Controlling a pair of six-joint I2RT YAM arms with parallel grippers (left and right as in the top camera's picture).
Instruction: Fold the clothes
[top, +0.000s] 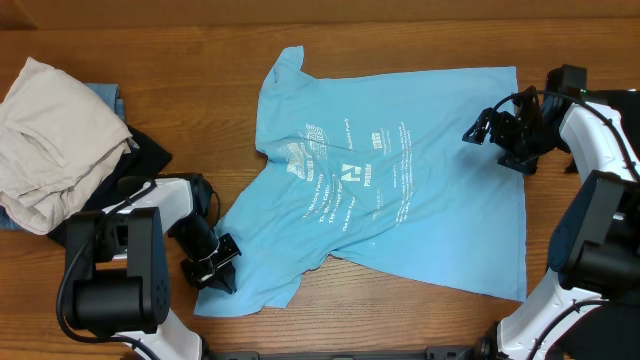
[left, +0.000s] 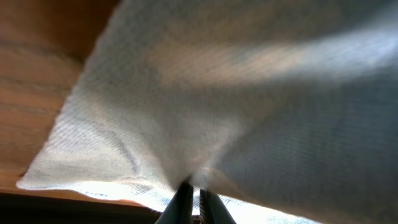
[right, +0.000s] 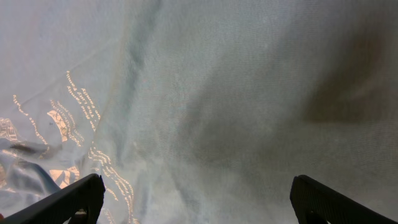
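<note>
Sky-blue T-shirt (top: 420, 210) lies spread open on the worktop (top: 180, 60), no fold yet. Left fingers (left: 181, 203) pinch its lower-left edge; right fingers (right: 65, 200) spread wide over its right side. Other clothes (top: 55, 140) heaped far left, unfolded.

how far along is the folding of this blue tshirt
Barely started. Done: the sky-blue T-shirt lies spread on the table, print up, rumpled, with no fold made. In hand: the left gripper is shut on the shirt's near-left corner, and the right gripper hangs open over the opposite edge. Left: every fold, plus the pile of other clothes.
</note>
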